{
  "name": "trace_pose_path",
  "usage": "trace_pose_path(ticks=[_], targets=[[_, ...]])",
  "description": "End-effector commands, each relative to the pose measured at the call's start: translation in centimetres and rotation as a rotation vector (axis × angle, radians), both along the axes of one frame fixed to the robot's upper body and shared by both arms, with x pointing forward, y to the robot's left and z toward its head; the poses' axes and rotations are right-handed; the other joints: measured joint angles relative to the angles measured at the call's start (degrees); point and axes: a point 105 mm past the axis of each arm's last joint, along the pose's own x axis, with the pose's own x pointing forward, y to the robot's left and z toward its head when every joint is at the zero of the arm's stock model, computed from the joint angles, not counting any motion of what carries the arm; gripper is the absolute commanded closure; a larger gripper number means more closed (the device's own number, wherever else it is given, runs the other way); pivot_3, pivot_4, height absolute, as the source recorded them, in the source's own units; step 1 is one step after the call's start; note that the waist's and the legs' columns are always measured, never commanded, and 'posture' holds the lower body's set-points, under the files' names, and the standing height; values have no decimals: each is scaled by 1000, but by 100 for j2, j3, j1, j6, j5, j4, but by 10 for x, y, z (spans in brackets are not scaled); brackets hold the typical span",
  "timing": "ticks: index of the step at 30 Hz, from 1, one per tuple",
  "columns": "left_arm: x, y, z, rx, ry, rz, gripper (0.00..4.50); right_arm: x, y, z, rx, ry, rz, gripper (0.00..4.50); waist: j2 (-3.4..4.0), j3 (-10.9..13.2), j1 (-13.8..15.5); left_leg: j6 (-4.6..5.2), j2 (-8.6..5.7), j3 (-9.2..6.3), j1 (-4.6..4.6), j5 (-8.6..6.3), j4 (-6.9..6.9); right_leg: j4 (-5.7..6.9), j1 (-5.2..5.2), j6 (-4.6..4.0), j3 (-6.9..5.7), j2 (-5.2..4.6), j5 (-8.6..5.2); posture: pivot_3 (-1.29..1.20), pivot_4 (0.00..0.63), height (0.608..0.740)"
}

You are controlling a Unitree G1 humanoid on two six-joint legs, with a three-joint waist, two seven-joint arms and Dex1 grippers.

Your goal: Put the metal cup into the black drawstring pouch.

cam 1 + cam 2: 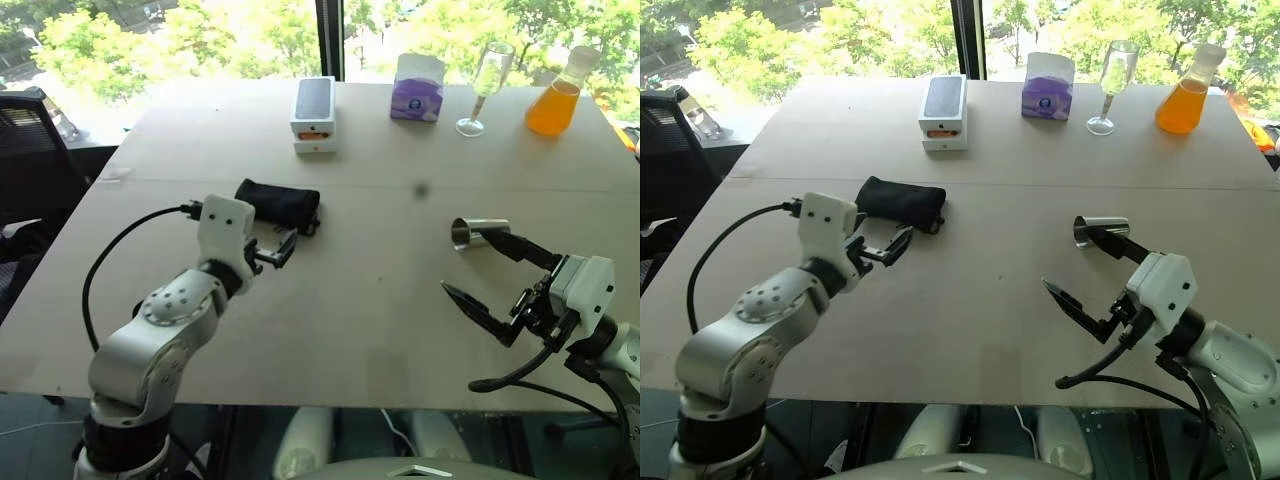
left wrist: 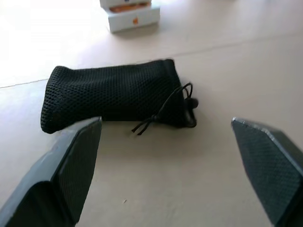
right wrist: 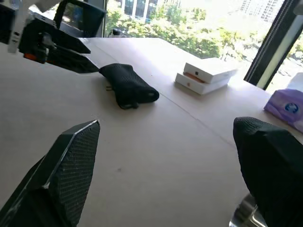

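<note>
You are only starting: the metal cup [image 1: 478, 233] is lying outside the black drawstring pouch [image 1: 279, 204].

Head views: the cup is lying well right of the pouch, beside the empty, wide-spread right gripper [image 1: 495, 276]. Left wrist view: the left gripper [image 2: 165, 137] is gaping empty before the pouch, whose mouth looks cinched. Right wrist view: the frame is cutting the cup off.

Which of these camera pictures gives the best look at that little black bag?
The left wrist view: the black drawstring pouch lies close, its mesh and cord plain. Both eye views show it small on the table; the right wrist view shows it farther off.
</note>
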Motion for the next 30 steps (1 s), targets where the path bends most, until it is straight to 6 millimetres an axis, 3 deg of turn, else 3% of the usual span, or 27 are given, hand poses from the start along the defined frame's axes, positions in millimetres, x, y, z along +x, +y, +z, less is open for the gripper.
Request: trace_pose_path(ticks=[1,10,17,22,30], targets=[[15,-19,1,63,-4,33,0,-1,-1,9,-6,-28,23,18,-5,3,0,-1,0,0,-2,0,1,0,-2,0,1,0,0,0,150,740],[64,-50,-14,219,52,142,0,-2,-7,8,-24,-28,-15,18,-19,11,20,-16,0,-6,-7,11,2,14,-10,0,0,6,0,0,150,740],[93,-58,1,299,18,221,0,-5,-10,5,-36,-23,-45,18,-25,15,46,-43,2,-2,-31,27,1,13,-34,0,5,6,0,0,150,740],[96,-53,5,400,6,317,0,-6,-12,4,-38,-21,-59,18,-25,15,67,-47,2,-9,-74,30,14,19,-69,1,-1,6,0,0,150,740],[93,-48,-4,404,36,339,0,-7,-11,1,-42,-11,-68,18,-25,15,79,-50,2,-15,-96,32,21,20,-85,1,-8,4,1,0,150,740]])
